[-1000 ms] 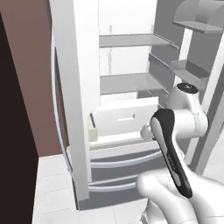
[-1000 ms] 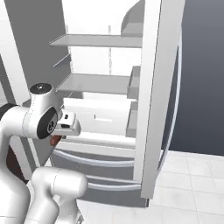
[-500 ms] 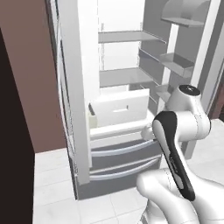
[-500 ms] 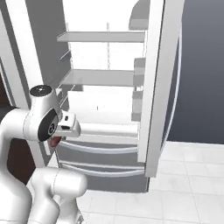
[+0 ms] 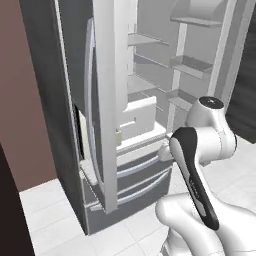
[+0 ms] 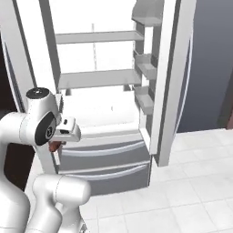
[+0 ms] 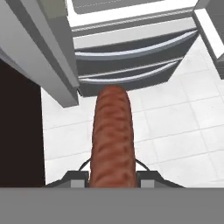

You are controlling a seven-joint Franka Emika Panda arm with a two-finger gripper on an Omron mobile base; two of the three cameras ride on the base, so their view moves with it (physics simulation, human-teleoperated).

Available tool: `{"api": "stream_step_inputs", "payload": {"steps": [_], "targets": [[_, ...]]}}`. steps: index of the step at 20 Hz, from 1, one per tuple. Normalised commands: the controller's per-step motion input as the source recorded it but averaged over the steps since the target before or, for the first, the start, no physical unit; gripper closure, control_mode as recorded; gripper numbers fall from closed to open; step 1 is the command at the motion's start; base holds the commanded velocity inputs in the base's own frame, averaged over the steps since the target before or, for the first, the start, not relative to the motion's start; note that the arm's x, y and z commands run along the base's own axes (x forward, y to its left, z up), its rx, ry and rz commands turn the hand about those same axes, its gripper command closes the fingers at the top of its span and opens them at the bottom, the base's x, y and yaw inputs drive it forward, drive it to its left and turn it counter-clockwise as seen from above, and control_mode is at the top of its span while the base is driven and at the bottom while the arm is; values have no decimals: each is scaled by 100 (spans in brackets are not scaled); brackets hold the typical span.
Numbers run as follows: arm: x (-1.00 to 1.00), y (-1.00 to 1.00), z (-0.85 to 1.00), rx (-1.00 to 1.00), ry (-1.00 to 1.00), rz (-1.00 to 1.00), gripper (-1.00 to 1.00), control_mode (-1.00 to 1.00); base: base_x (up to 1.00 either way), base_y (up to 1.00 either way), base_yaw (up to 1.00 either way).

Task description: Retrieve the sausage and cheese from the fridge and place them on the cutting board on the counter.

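Two small dark fingers [image 7: 75, 178] of the gripper [image 7: 112, 179] are closed on a reddish-brown cylinder with a rounded end, the sausage [image 7: 112, 140], one finger on each side of it. In the hand view the sausage stands straight out from between the fingers and its far end points toward the two grey bottom drawers [image 7: 131, 57] of the tall grey stainless fridge [image 5: 65, 125]. Below the sausage is the white tiled floor [image 7: 175, 127], in front of the fridge.

In the right base view a small part of the sausage [image 6: 54, 146] shows under the white hand, just in front of the left edge of the fridge drawers [image 6: 104, 157]. Both fridge doors are open, and the white interior with its grey shelves [image 6: 98, 78] is visible above the drawers. The open right door [image 6: 173, 82] carries small grey door bins [image 6: 145, 68].
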Motion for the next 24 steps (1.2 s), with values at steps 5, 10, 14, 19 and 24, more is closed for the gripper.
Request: {"api": "stream_step_inputs", "payload": {"steps": [5,10,14,19,24], "targets": [[0,0,0,0,0,0,100,100,2,-27,-53],[0,0,0,0,0,0,100,100,2,-48,-51],[0,0,0,0,0,0,100,100,0,-54,-56],[0,0,0,0,0,0,100,100,10,-56,-66],[0,0,0,0,0,0,100,100,10,-51,-71]]}}
